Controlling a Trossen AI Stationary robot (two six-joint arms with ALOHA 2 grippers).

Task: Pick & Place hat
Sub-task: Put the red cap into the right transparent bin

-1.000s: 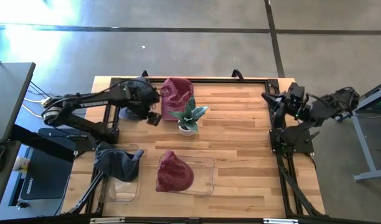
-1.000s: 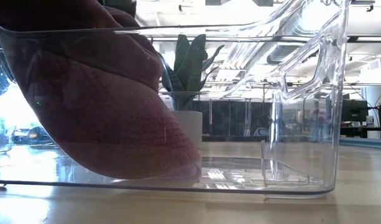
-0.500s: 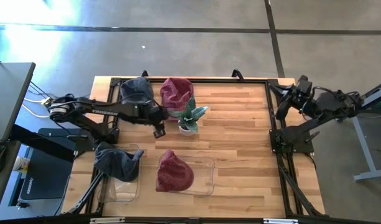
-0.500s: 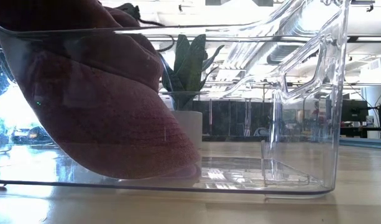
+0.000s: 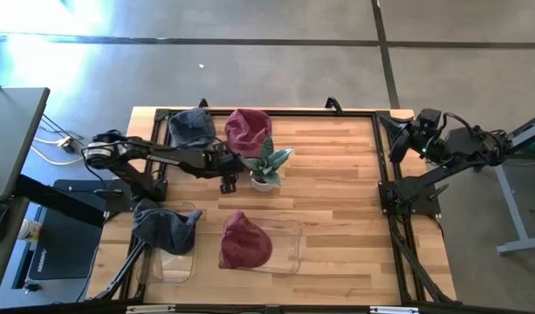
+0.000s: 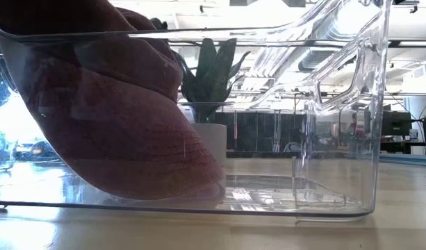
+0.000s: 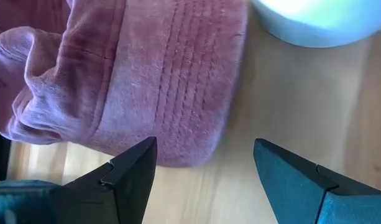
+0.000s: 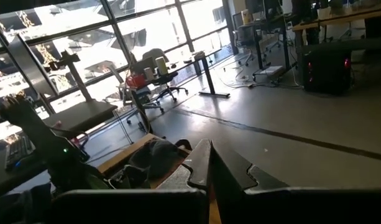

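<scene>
1. The left claw [image 5: 225,182] was stretched out over the far half of the desk [image 5: 337,192], just beside the potted plant [image 5: 265,166] on its left. Its fingers [image 7: 125,171] stood well apart with nothing between them, which suggests it was lining up for a grasp rather than carrying anything.
2. The maroon hat [image 5: 249,131] at the far edge of the desk looked like the target. In the left wrist view its ribbed brim [image 7: 159,81] lay flat on the wood straight ahead of the open fingers, with the plant's white pot [image 7: 314,22] close alongside.
3. That closeness matters: in my judgement the claw had to come in on the side away from the pot, or it could knock the plant over.
4. A dark blue hat [image 5: 190,127] lay just left of the maroon one, touching or nearly so, and was partly covered by the arm.
5. Near the front edge, a clear bin [image 5: 289,249] already held another maroon hat [image 5: 243,242], and a similar bin [image 5: 175,262] to its left held a dark hat [image 5: 161,225]; so the sorting seemed about half done.
6. The right claw [image 5: 398,139] waited at the far right corner, off the work area, its fingers [image 8: 209,168] pressed together and empty.
</scene>
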